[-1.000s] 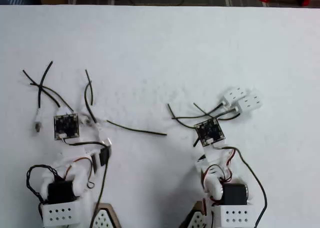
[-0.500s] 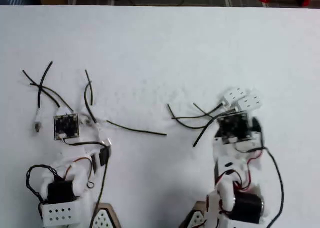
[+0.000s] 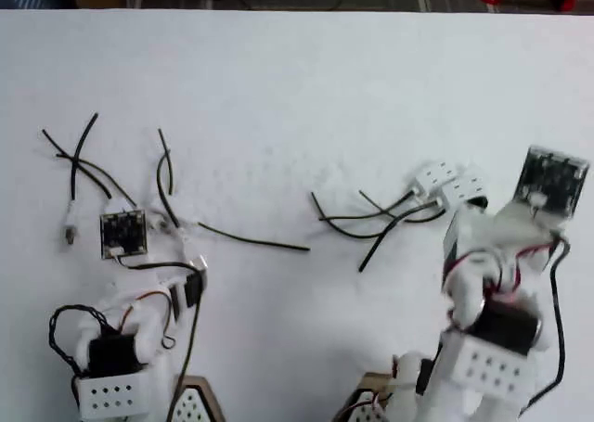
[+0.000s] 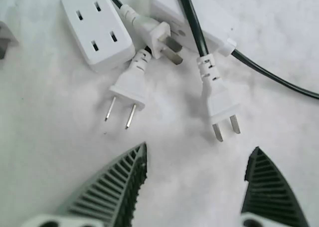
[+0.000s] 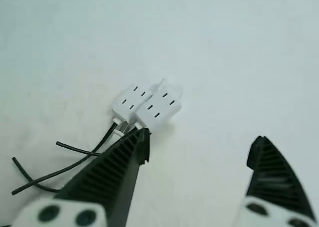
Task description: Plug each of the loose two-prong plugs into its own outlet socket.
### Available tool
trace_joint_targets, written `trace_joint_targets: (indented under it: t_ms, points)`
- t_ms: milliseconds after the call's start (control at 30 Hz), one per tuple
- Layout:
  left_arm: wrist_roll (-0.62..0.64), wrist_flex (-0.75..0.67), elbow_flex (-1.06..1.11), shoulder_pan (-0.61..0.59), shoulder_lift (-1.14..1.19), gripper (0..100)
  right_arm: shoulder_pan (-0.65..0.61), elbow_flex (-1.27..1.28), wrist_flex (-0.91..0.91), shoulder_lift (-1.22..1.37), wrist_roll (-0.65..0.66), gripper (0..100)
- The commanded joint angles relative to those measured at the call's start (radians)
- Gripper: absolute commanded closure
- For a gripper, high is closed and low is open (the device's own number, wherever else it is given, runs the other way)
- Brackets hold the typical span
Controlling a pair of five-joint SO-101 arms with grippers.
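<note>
Left gripper (image 4: 200, 147) is released, its fingers spread wide over the table (image 4: 50, 137), and two plugs are seen just ahead of the fingertips. The round-pin plug (image 4: 128, 85) lies ahead of one finger and the flat-blade plug (image 4: 218, 100) ahead of the other. Both are turned with prongs toward the gripper and cords running away from it. Each long axis is thus set roughly along the line of reach (the round-pin one is tilted a little), so the fingers are placed across a plug's width, not its length. A socket block (image 4: 97, 27) is found just beyond the round-pin plug, face up and close to that plug's cord end. A third plug (image 4: 158, 37) rests against its side. Since the round pins point away from the socket, about a half turn is judged necessary after any pick-up.

Right gripper (image 5: 202, 134) is likewise released, and nothing is grasped. A socket pair (image 5: 158, 106) is seen ahead of it, nearer one finger than the other, with dark cords (image 5: 75, 148) trailing away. In the high view this pair (image 3: 462, 191) sits at the right of the frame, just beside the raised right arm (image 3: 492, 301), while the left arm (image 3: 111, 357) is seen at the lower left. A plug body can be made out beside that pair, but the left gripper is judged the nearer to a loose plug.
</note>
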Motion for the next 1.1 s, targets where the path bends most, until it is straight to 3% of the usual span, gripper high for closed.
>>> trace_joint_targets:
  t_ms: [0,333,1067]
  points:
    - [0.006,-0.002,-0.002,0.008,-0.004,69,-0.036,-0.219,0.045,0.355,-0.117,67.8]
    - [0.006,-0.002,-0.002,0.008,-0.004,69,-0.054,-0.509,0.068,0.86,-0.334,67.7]
    - [0.006,-0.002,-0.002,0.008,-0.004,69,-0.054,-0.984,0.064,1.531,-0.621,68.0]
